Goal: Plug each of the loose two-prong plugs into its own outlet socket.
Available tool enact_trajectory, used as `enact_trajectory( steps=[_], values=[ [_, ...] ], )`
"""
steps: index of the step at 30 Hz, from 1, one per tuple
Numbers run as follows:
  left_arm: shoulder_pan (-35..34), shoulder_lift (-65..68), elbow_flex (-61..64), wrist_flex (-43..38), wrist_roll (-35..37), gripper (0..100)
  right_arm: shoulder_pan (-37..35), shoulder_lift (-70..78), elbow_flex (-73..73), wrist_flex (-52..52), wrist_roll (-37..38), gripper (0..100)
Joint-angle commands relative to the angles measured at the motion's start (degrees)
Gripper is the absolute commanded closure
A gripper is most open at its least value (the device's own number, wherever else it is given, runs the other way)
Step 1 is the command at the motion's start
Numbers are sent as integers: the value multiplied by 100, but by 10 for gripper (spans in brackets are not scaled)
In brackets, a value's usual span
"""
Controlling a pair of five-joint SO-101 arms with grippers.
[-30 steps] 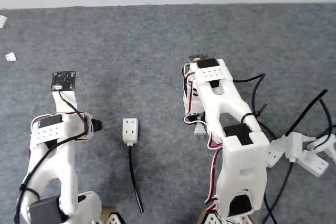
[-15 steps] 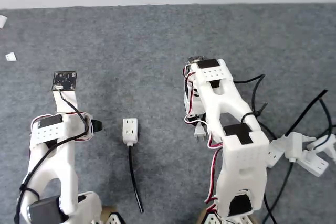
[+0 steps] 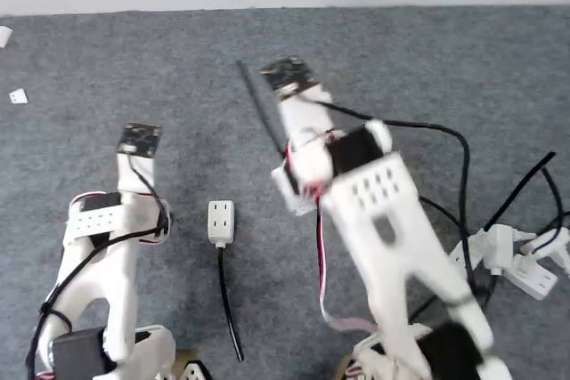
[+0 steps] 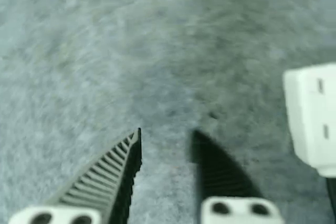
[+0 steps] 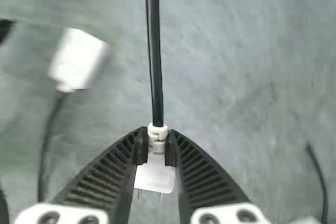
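Since a second ago the right arm has swung up and across toward the middle of the table, carrying its load along. The left arm has edged slightly to the right.

Seen from its own wrist camera, the right gripper has its two ribbed black fingers closed narrowly on a small white two-prong plug. The plug body sits squarely between the fingers, and its two metal prongs point back toward the wrist. A thin black cord leaves the plug at the fingertips and runs straight out beyond them over the grey carpet. A white outlet socket block lies well beyond the fingertips and off to one side, apart from the plug, trailing its own dark cord.

The left gripper has its fingers moderately spread with only carpet between them. The same socket block lies just off to the outer side of one finger, not touching it.

From above, the socket block rests flat on the carpet between the two arms. A tangle of white plugs and dark cables lies beside the right arm.
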Motion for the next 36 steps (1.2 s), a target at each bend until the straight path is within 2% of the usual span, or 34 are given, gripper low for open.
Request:
enact_trajectory(
  steps=[1, 4, 8, 12, 21, 25, 31, 36],
  values=[
    [114, 53, -259, 132, -220, 979, -769, -646, -35, -110, 79, 991],
    [141, 53, -242, 158, -273, 989, -1305, -453, 70, -277, 26, 991],
    [149, 18, -242, 457, -985, 989, -1727, -84, 387, -778, -185, 991],
    [158, 9, -224, 510, -1152, 989, -1789, 224, 598, -1191, -334, 991],
    [396, -35, -154, 879, -1873, 989, -1815, 400, 580, -1235, -343, 991],
    [492, -756, 365, 774, -2084, 989, -1807, 409, 580, -1235, -343, 991],
    [844, -2585, 1578, 413, -2075, 989, -1807, 462, 589, -1314, -475, 991],
    [949, -2963, 1807, 413, -2075, 989, -1807, 462, 589, -1314, -492, 991]
  ],
)
